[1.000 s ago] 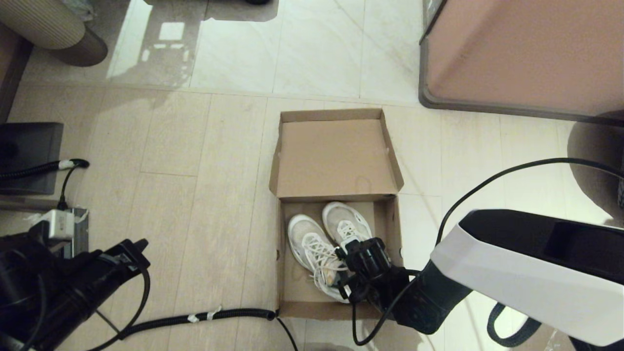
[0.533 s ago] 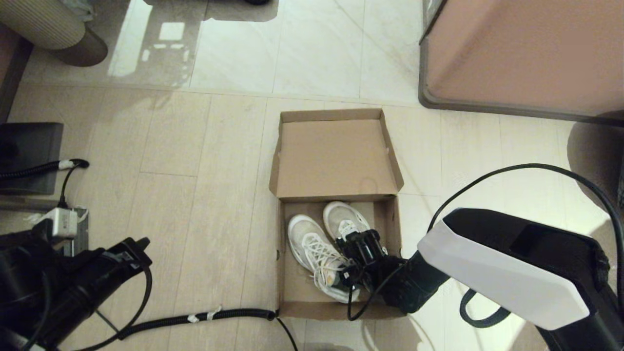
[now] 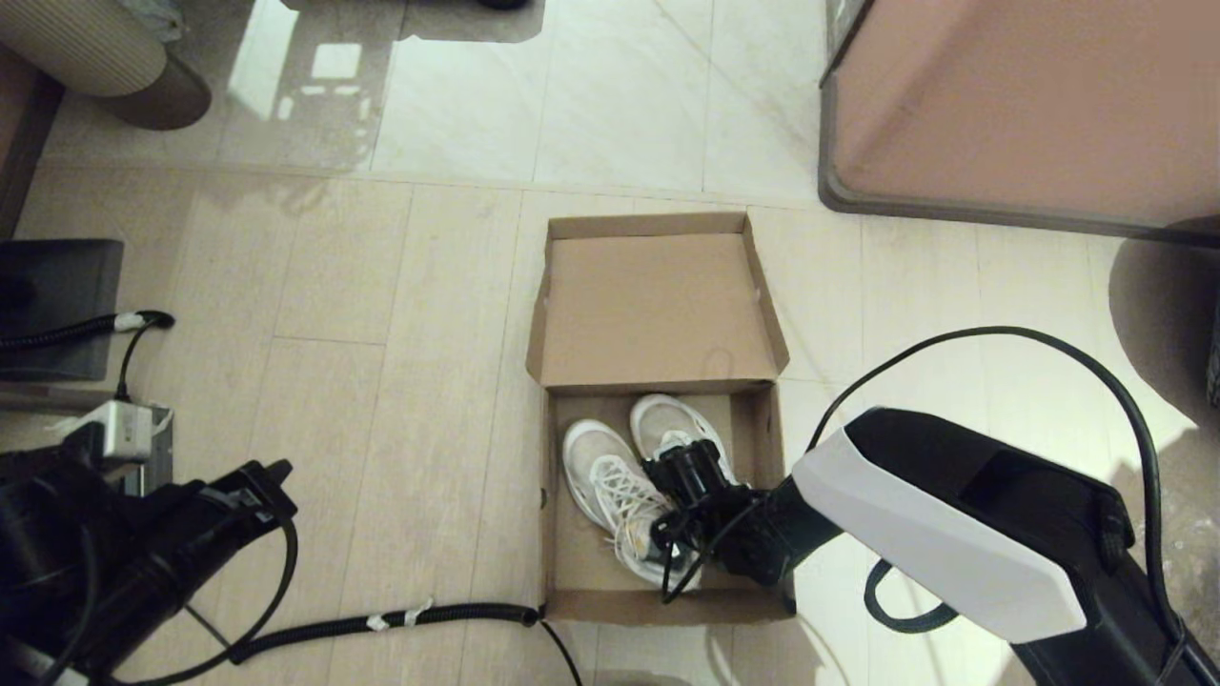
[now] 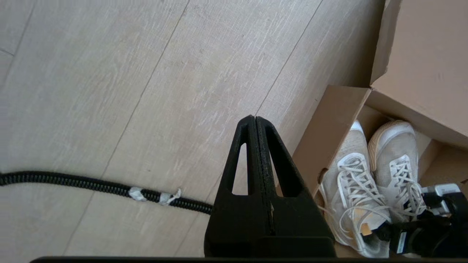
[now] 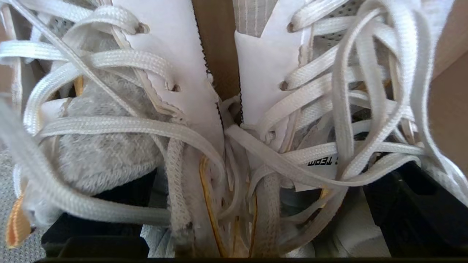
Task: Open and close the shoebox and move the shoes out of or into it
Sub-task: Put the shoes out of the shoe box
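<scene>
The brown cardboard shoebox [image 3: 551,534] stands on the floor with its flap lid [image 3: 658,305] folded back, away from me. The white mesh shoes [image 3: 602,469] lie side by side inside, toes toward the lid. My right gripper [image 3: 670,519] is down in the box over their laced tops. In the right wrist view its black fingers [image 5: 91,223] stand wide apart, open, with the inner collars and tangled laces [image 5: 234,146] of both shoes between them. My left gripper [image 3: 276,474] is parked high at the left, shut and empty [image 4: 255,118], well away from the box's left wall [image 4: 329,128].
A large pinkish-brown block with a dark rim [image 3: 1029,105] fills the far right. A black corrugated cable [image 3: 381,621] runs along the floor to the box's near left corner. A power strip [image 3: 114,426] and a dark case [image 3: 57,295] sit at the left.
My right arm has swung left and deeper over the box, bringing the gripper from the right shoe's side to the laces between both shoes. The left arm has not moved.
</scene>
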Robot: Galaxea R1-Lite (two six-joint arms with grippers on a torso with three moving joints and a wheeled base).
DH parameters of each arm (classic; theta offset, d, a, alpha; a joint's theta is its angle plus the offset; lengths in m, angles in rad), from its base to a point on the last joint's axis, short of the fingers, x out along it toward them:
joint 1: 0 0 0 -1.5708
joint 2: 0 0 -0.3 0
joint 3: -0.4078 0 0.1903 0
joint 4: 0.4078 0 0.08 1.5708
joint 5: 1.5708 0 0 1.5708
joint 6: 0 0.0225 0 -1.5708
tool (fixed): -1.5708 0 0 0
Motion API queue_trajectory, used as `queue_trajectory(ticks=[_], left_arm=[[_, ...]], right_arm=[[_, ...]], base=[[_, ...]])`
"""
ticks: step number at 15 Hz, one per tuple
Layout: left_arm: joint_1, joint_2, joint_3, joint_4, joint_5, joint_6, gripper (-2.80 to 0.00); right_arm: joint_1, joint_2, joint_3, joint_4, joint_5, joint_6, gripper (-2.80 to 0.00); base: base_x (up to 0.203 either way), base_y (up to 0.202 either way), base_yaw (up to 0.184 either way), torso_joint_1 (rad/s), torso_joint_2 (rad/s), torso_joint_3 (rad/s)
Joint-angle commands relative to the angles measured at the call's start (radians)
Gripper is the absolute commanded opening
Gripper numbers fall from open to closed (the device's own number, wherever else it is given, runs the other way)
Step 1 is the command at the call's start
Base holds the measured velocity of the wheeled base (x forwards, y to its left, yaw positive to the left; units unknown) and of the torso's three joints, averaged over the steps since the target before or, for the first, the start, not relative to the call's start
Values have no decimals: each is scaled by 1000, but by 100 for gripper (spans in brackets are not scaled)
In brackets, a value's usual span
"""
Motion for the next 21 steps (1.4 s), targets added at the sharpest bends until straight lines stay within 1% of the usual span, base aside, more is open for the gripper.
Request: queue_trajectory(ticks=[1,6,9,11,15,18,20,21], left_arm=[[1,-5,-2,-6,1,2,-280],[1,-37,-2,-6,-2,3,-280],[1,-54,2,-5,-4,3,-280],[1,-65,4,-5,-9,4,-280],[-1,-62,4,-5,-16,4,-280],[-1,-64,7,-5,-16,4,-280],[2,-73,4,-5,-16,4,-280],[2,-76,4,-5,-15,4,-280]], right_arm=[[1,11,-20,18,-2,2,-280],[-2,-3,-30,87,4,-1,-280],[-4,-38,-24,118,50,1,-280],[-3,-96,-16,174,87,5,-280],[7,-264,5,319,160,74,-280],[25,-407,84,405,227,85,-280],[66,-490,172,427,239,101,-280],[92,-523,191,431,240,131,-280]], base=[[0,0,0,0,0,0],[0,0,0,0,0,0],[0,0,0,0,0,0],[0,0,0,0,0,0],[0,0,0,0,0,0],[0,0,0,0,0,0],[0,0,0,0,0,0],[0,0,0,0,0,0]])
